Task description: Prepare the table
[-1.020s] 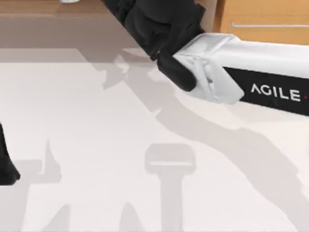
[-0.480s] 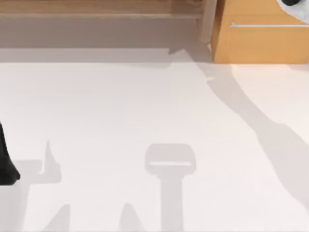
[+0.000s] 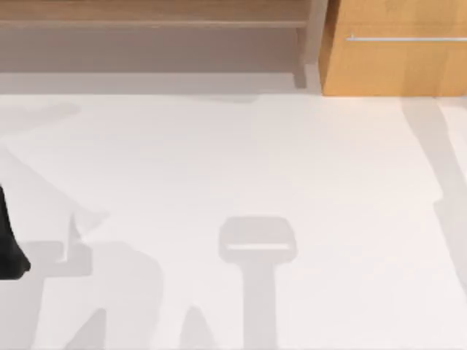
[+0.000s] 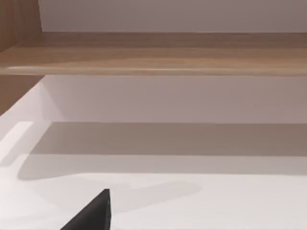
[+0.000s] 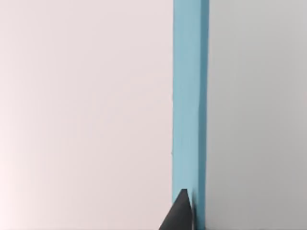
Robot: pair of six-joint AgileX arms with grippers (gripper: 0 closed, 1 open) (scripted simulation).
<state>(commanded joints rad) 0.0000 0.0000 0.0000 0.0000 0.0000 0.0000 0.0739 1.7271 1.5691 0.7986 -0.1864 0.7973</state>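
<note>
- Tabletop (image 3: 241, 168): broad white surface spanning the top view, bare except for arm shadows.
- Along its far edge: brown wooden shelf (image 3: 146, 14) at left, orange-wood drawer unit (image 3: 394, 69) with silver bar handle (image 3: 405, 38) at right.
- Left arm (image 3: 9, 244): dark sliver at the left edge, low. Left gripper tip (image 4: 93, 213) faces the shelf; fingers apart or together, cannot tell.
- Right gripper tip (image 5: 180, 213) sits beside a blue vertical strip (image 5: 190, 96); finger state, cannot tell.
- Step, as judged: early; nothing set out yet. Next move calls for finding an item to bring.
- No legible writing.
</note>
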